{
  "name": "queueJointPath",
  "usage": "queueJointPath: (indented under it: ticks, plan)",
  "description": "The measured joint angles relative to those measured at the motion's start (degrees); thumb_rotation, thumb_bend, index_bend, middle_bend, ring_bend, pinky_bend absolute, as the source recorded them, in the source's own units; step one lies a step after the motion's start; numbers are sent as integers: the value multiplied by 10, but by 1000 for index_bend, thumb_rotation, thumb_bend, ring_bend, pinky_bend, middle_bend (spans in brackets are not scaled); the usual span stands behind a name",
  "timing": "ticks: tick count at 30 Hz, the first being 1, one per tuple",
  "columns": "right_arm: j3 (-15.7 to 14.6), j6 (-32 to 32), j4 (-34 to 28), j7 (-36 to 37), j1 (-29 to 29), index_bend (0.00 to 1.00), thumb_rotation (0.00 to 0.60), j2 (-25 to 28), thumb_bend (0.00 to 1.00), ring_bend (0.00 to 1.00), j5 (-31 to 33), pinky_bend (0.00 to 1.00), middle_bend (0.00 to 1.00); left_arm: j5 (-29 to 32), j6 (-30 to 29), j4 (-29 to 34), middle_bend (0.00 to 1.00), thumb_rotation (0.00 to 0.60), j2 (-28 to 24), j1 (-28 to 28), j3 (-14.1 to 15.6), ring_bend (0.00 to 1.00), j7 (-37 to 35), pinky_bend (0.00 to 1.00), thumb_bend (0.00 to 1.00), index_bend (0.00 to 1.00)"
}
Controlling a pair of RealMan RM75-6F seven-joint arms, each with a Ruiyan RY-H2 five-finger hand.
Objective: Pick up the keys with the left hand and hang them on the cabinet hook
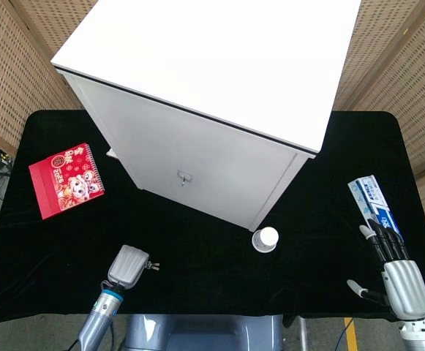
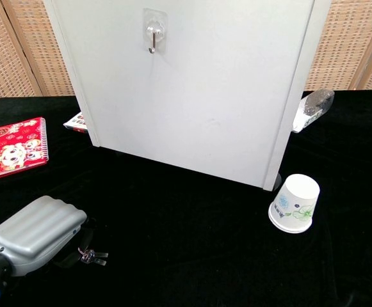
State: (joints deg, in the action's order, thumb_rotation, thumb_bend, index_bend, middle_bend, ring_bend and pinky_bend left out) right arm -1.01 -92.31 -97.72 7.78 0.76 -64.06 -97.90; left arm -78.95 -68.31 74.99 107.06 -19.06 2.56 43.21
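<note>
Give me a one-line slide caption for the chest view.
Left hand rests over the keys on the black table, below the cabinet hook.

— What carries everything here?
— A table (image 1: 197, 270) under black cloth, filling the lower frame.

— What sits on it?
— A white cabinet (image 1: 205, 139) at upper centre. A red spiral notebook (image 1: 67, 180) lies flat at left. An upturned paper cup (image 2: 294, 203) stands just off the cabinet's lower right corner. A blue-and-white packet (image 1: 373, 201) lies at far right.

— And lower left?
— The keys (image 2: 91, 255) lie on the cloth, partly under the left hand (image 2: 35, 233).
</note>
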Motion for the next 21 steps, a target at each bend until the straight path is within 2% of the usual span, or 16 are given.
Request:
queueJointPath:
  ticks: [21]
  plan:
    - [0,0,-1,2,0,0,600,1,106,0,1,0,0,1,5,3,947,600,5,-1,1,876,11,791,475,573]
